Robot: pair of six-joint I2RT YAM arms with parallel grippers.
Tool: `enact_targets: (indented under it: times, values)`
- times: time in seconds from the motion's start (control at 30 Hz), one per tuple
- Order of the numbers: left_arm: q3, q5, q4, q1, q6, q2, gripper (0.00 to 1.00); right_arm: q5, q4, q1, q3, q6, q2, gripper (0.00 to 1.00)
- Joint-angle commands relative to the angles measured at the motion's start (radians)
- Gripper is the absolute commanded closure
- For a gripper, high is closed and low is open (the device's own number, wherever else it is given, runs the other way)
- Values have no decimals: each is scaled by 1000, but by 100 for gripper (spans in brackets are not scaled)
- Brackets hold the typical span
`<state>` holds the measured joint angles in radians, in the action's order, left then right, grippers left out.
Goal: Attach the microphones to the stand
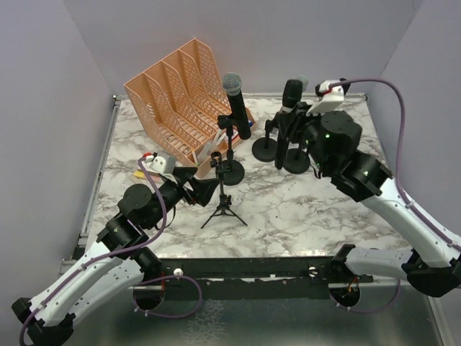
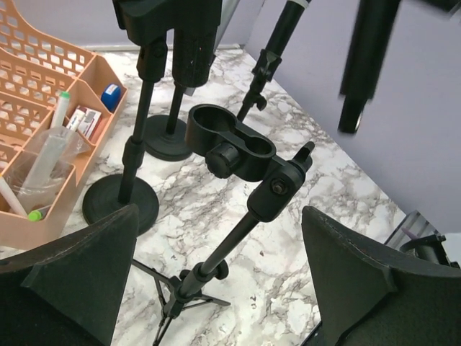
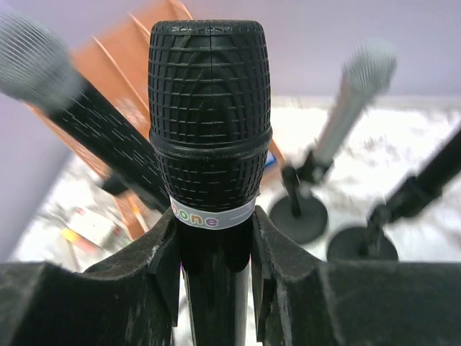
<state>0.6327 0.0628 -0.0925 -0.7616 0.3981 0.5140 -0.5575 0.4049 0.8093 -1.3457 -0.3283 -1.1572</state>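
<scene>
a: where's the mic you're working?

b: in my right gripper (image 3: 215, 245). the jaws are clamped on the black microphone (image 3: 209, 130) just below the head, upright, near the round-base stands (image 1: 268, 150).

a: and the left?

b: my left gripper (image 2: 220, 256) has its jaws wide apart, short of the tripod stand (image 1: 224, 207). its clip (image 2: 230, 148) is empty.

a: how will it handle?

b: i'd judge it stiff and light, with a smooth barrel that could slip. the mesh may dent, so i'd grip the body. the tripod looks tippy under a push.

partial "one", white band (image 3: 213, 215), black microphone (image 3: 209, 122)
</scene>
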Motion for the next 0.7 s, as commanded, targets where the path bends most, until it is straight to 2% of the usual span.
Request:
enact_targets:
  times: [0.0, 0.2, 0.37, 0.47, 0.67]
  values:
    - [21, -60, 31, -5, 1, 22, 9, 191, -218, -2, -115, 231, 8, 99]
    - [11, -61, 46, -6, -7, 34, 11, 537, -409, -3, -208, 245, -46, 99]
    - [-3, -46, 59, -5, -2, 33, 11, 837, -633, 5, -219, 132, -125, 100]
    - [-9, -31, 60, -5, -6, 33, 13, 879, -700, 32, -242, 132, -185, 100]
    - [-25, -15, 65, -5, -3, 36, 16, 869, -694, 52, -271, 161, -292, 100]
